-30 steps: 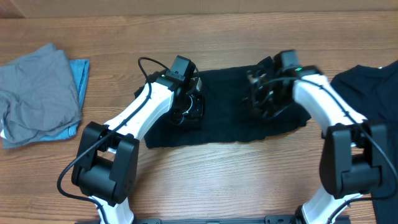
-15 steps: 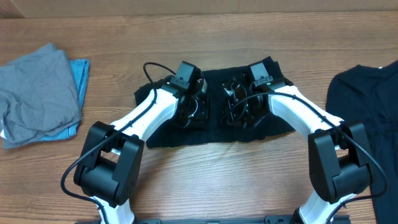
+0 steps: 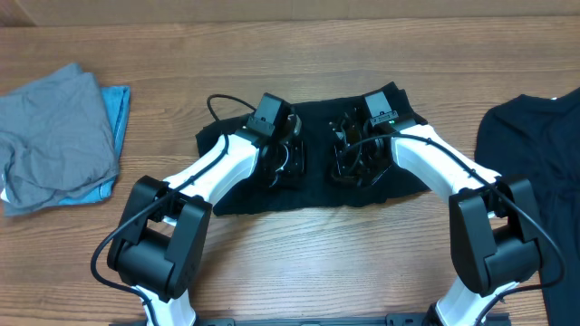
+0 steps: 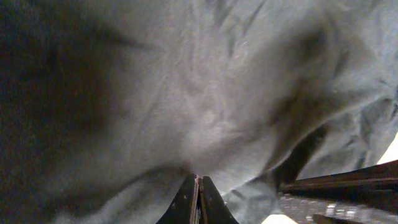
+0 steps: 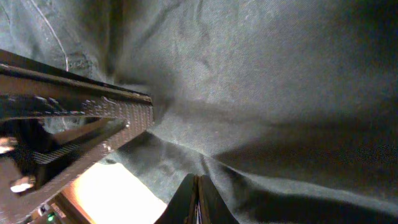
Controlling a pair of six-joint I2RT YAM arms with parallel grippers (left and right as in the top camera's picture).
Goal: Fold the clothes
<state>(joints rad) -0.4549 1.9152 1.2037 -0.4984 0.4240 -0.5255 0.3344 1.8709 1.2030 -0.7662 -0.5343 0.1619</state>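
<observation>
We're mid-fold on black thin fabric garment [image 3: 272, 197], centre of wooden table [image 3: 326, 263]. Both left gripper [image 4: 198, 186] and right gripper [image 5: 198, 186] have fingers closed, pinching its cloth, creases run to tips. Arms sit close together over garment middle. Grey fabric piece [image 3: 54, 136] on light-blue piece [image 3: 118, 104] far left, roughly folded, prob done. Second black garment [image 3: 535, 136] at right edge looks unfolded, so we judge it left to do. No containers in view.

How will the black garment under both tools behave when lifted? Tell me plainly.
Probably floppy: the black garment wrinkles and bunches where the left tool and right tool pinch it. Likely light, being thin. Its loose edges would probably sag and drag.
</observation>
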